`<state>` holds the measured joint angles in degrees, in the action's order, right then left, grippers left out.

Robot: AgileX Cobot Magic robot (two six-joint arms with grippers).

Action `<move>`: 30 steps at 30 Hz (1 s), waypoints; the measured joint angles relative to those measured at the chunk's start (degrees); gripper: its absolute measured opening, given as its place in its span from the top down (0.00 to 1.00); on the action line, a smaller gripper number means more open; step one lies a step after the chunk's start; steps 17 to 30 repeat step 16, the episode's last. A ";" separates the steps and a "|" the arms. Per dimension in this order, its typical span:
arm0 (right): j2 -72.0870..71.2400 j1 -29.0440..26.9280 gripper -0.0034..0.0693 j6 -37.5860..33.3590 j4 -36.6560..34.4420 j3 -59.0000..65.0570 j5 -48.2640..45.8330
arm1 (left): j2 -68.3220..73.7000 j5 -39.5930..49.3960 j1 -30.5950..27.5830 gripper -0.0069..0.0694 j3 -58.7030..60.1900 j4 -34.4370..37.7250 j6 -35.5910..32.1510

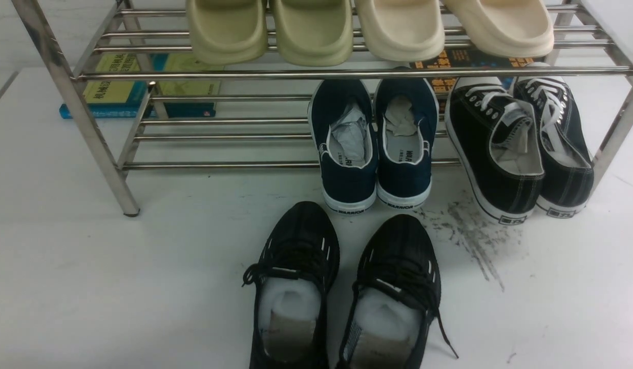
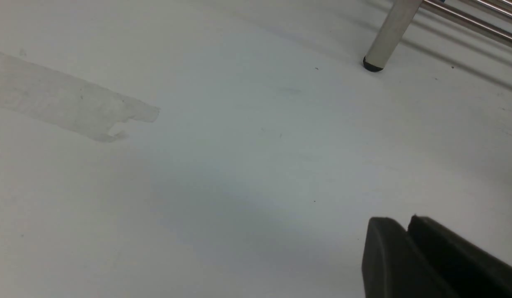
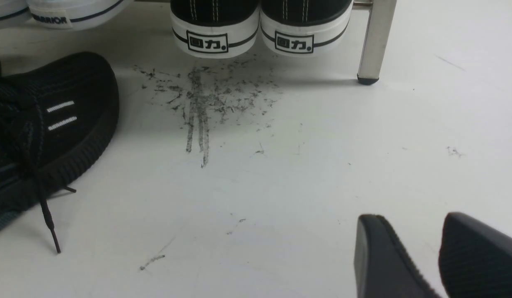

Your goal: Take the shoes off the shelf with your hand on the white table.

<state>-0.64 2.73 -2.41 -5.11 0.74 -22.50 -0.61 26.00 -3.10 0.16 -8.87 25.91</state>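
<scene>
My right gripper (image 3: pixel 421 231) stands parted, empty; my left (image 2: pixel 405 231) looks nearly closed, holding nothing. The black sneakers (image 1: pixel 303 246) sit on the table inward of both; I'd pinch their probably soft, light heel collars.

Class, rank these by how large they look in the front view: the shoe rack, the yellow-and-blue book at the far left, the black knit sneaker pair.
1. Shoe rack
2. Black knit sneaker pair
3. Yellow-and-blue book
</scene>
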 joint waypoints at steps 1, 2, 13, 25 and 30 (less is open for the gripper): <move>0.00 0.00 0.63 0.00 0.00 0.00 0.00 | 0.00 0.00 0.00 0.78 0.00 0.00 0.00; 0.00 0.00 0.63 0.00 0.00 0.00 0.00 | 0.00 0.00 0.00 0.78 0.00 0.00 0.00; 0.00 0.00 0.63 0.00 0.00 0.00 0.00 | 0.00 0.00 0.00 0.77 0.00 0.00 0.00; 0.00 0.00 0.63 0.00 0.00 0.00 0.00 | 0.00 0.00 0.00 0.76 0.00 0.00 0.00; 0.00 0.00 0.63 0.00 0.00 0.00 0.00 | 0.00 0.00 0.00 0.76 0.00 0.00 0.00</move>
